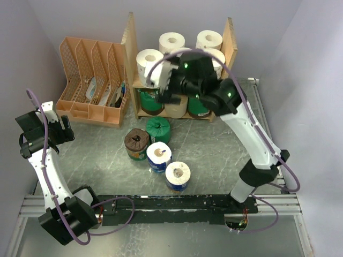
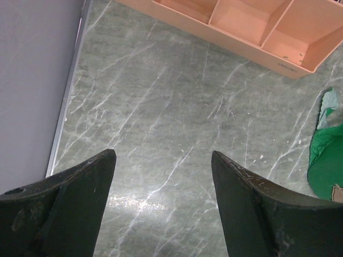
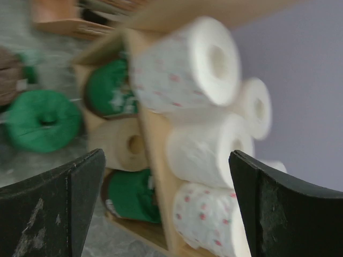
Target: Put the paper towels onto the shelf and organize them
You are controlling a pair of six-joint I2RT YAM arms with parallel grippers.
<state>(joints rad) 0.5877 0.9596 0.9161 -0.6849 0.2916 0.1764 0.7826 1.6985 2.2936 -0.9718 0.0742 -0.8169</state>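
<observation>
Four paper towels (image 1: 159, 155) sit loose on the table (image 1: 96, 144), roughly seven are on the shelf (image 1: 230, 37), and I have the right gripper (image 3: 166, 155) wide and empty by its top tier, with the left gripper (image 2: 162, 155) wide over bare table.

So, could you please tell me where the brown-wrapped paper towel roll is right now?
In the top view, the brown-wrapped roll stands on the table, in front of the left end of the shelf, just left of the green roll and the blue-wrapped roll.
</observation>
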